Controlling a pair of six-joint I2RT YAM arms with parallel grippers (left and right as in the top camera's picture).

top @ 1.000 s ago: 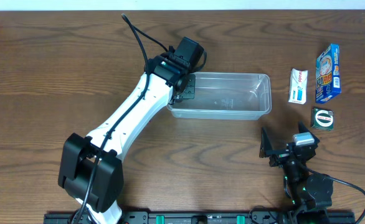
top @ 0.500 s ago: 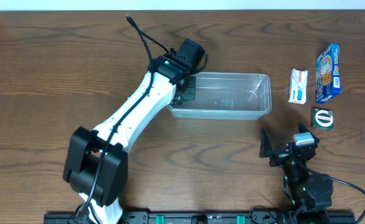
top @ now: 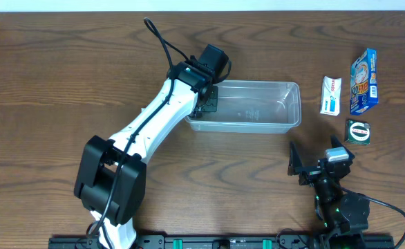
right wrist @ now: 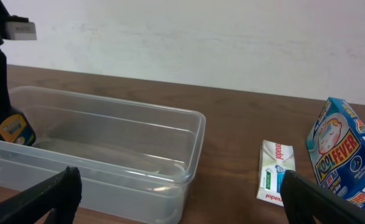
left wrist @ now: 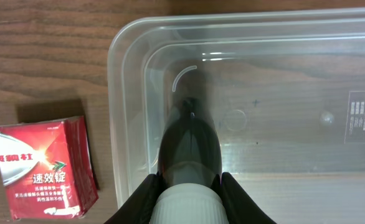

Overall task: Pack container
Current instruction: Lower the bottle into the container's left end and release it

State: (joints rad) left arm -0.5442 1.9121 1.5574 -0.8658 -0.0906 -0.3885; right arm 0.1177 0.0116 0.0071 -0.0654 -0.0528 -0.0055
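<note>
The container [top: 285, 124] is a clear plastic tub at the middle of the table. My left gripper [top: 208, 99] reaches down into its left end. In the left wrist view, this gripper [left wrist: 190, 180] is shut on a dark bottle [left wrist: 190, 146] with a white ribbed cap, base down toward the container's floor near the rim [left wrist: 126, 37]. In the right wrist view the bottle [right wrist: 11, 127] shows a blue and yellow label inside the container [right wrist: 195, 118]. My right gripper [top: 316, 158] stands open near the front right with nothing between its fingers; the right wrist view shows the same [right wrist: 179, 177].
A red box [left wrist: 42, 168] lies on the table just left of the container. Right of it lie a white toothpaste box [top: 331, 95], a blue Kool Fever box [top: 363, 81] and a small dark green box [top: 358, 131].
The left arm's elbow and lower link have shifted a little to the right. Its gripper and the bottle stay at the container's left end. The right arm has not moved.
</note>
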